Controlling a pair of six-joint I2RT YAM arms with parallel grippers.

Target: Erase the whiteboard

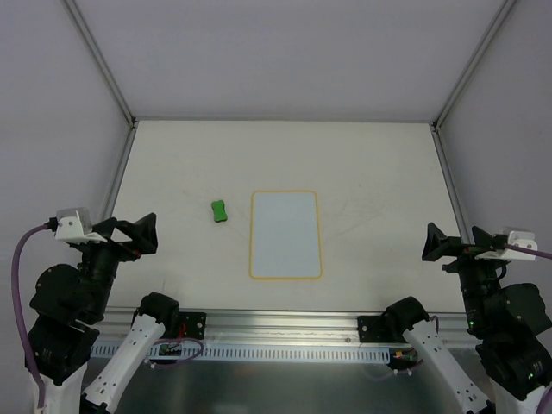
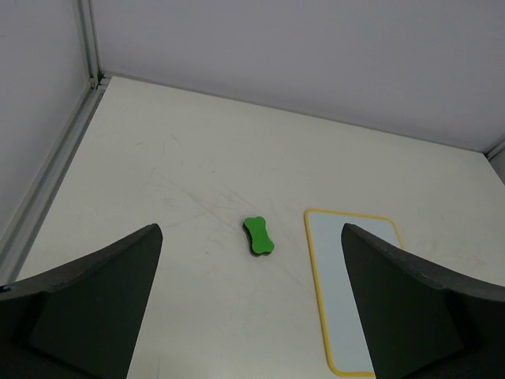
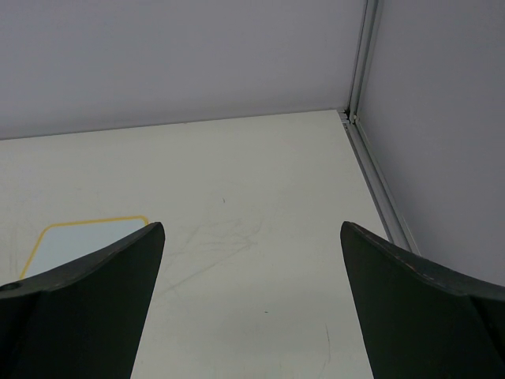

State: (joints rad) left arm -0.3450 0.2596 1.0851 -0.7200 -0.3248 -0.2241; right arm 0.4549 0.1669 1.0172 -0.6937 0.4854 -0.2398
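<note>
One whiteboard (image 1: 285,235) lies flat on the table (image 1: 379,164), slightly toward the near edge and about midway between the two arms. Its long sides run away from the arm bases. It has a thin yellow-orange rim and rounded corners, and its face is plain pale white.

One small green eraser (image 1: 219,210), shaped like a peanut, lies on the table just left of the whiteboard's far left corner. A strip of bare table separates it from the rim.

There are two grippers, each with two dark fingers. The left gripper (image 1: 147,235) hangs over the table's near left side, well apart from the eraser and the whiteboard. Its jaws are spread wide with nothing between them. In its wrist view the two fingers (image 2: 102,300) frame the eraser (image 2: 259,236) and the left part of the whiteboard (image 2: 331,300), both lying farther off on the table.

The right gripper (image 1: 433,243) hangs over the near right side, also well away from the whiteboard. It too is released and holds nothing. Its wrist view shows two fingers (image 3: 87,300) wide apart, with two rounded corners of the whiteboard (image 3: 79,241) showing past the left finger. Faint scuff lines mark the table beyond.
</note>
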